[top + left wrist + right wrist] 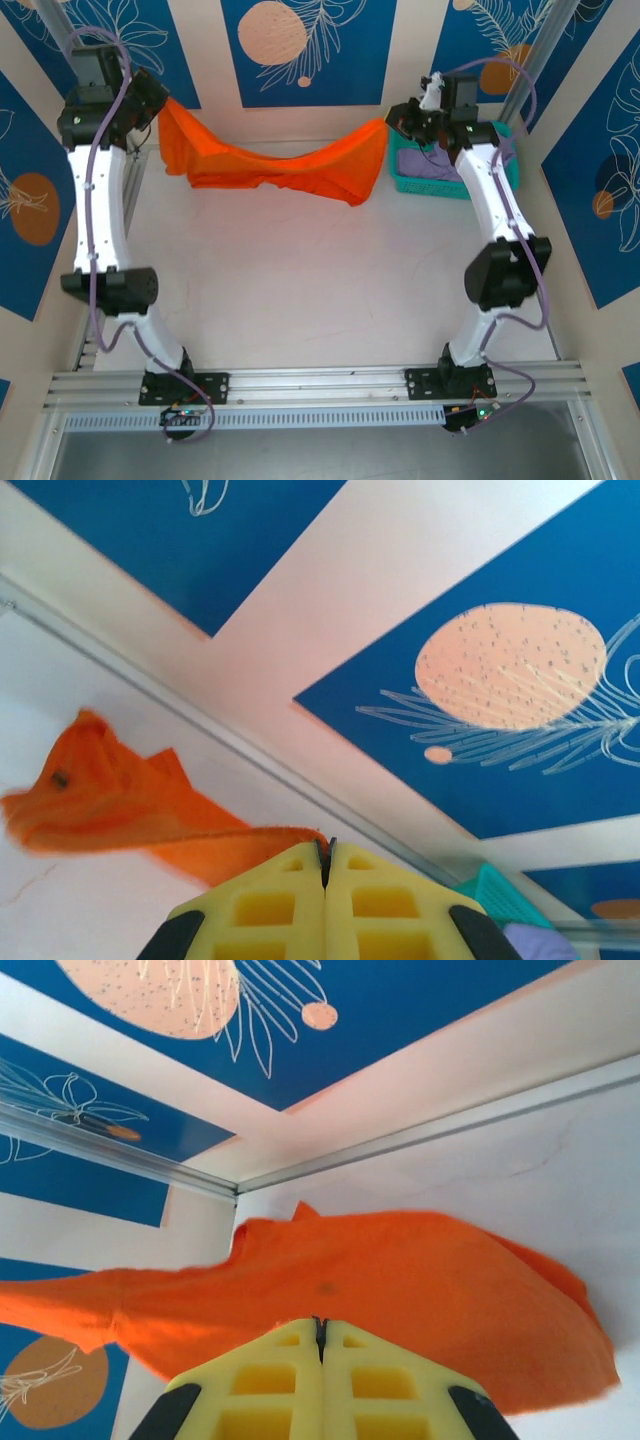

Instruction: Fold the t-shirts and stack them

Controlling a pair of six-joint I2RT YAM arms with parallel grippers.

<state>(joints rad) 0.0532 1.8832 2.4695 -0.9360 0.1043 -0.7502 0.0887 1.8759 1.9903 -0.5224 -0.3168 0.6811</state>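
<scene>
In the top view the left end effector (162, 103) sits high at about 10 o'clock of the tabletop (300, 290), with the left corner of the orange t-shirt (290, 165) bunched at its tip. In the left wrist view its yellow fingers (270, 900) are pressed flat together, and a thin strip of orange cloth (130, 810) is pinched in the seam between them, so this end effector (325, 845) is clamped on the shirt. From there the cloth trails off toward 9 o'clock of that view. The orange t-shirt is stretched along the far edge at 12 o'clock, with its long axis running from 9 o'clock to 3 o'clock. It is raised at both ends and sags in the middle, where its folds hang low; whether they touch the tabletop cannot be told. The right end effector (388, 122), at about 1 o'clock, holds the shirt's right corner. In the right wrist view its jaws are likewise fully closed, with the orange cloth (380, 1290) spreading out from the seam across the view, so this end effector (320, 1322) is also gripping the shirt. Just beside it, at 2 o'clock, stands the teal basket (440, 187), with the lavender t-shirt (425, 165) lying crumpled inside it.
</scene>
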